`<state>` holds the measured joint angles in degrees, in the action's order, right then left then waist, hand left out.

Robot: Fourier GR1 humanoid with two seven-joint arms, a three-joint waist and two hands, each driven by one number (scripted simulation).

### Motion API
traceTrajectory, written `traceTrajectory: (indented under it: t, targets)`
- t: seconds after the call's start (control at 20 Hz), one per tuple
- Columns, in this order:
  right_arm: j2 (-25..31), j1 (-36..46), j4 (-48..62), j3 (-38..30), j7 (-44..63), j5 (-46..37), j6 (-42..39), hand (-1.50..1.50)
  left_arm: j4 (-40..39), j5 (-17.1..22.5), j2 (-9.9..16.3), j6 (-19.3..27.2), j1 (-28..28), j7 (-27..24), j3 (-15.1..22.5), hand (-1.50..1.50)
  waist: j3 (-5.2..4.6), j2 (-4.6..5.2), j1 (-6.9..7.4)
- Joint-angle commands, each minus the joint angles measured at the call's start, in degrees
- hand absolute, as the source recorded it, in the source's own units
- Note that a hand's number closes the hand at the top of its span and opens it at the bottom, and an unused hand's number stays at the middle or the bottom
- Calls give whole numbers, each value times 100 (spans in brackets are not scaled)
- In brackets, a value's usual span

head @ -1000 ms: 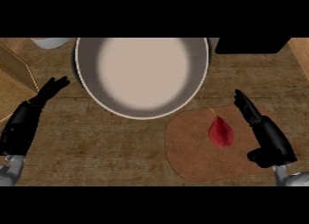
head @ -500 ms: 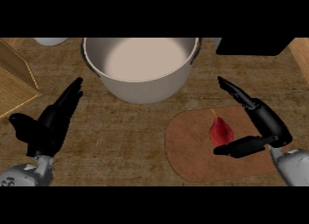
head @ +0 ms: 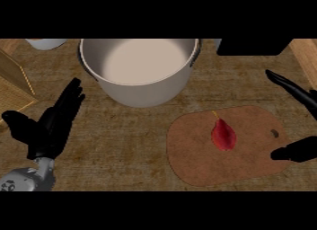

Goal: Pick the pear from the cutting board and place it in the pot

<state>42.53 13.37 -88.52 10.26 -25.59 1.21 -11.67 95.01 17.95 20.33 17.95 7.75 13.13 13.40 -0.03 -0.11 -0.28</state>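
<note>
Counter | one pot | one cutting board | one pear

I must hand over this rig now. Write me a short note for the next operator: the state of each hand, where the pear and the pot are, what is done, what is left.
Left hand: open, fingers straight, over the counter at the left, holding nothing.
Right hand: open, thumb and fingers spread at the right edge of the cutting board, holding nothing.
Pear: red, lying on the cutting board, not touched by either hand.
Pot: upright on the counter behind the board, nothing visible inside.
Done: nothing yet; the pear is not grasped.
Left: grasp the pear, probably with the right hand, lift it, place it in the pot.
</note>
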Motion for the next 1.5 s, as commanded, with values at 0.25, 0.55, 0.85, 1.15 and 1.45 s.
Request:
traceTrajectory:
  t: [0.25,0.55,0.85,1.15,1.45]
  targets:
    - [1304,354,-854,-24,1444,-284,-1298,-150,-27,-123,-187,1,30,69,22,0,-5,-8,6]
    - [1045,860,-1194,376,3099,-343,-1781,-150,102,-109,-166,-198,-171,12,-85,0,-5,7,98]
    - [314,1214,-809,421,3821,-520,-2129,-150,465,-450,-378,-33,-153,346,35,0,2,10,85]
    - [303,948,-922,479,3962,-994,-2639,-150,269,-470,-385,-382,-445,-31,-178,0,1,5,48]
    - [-133,838,-344,613,3477,-2134,-2400,-150,105,-316,-397,-650,-105,256,-549,0,4,18,56]
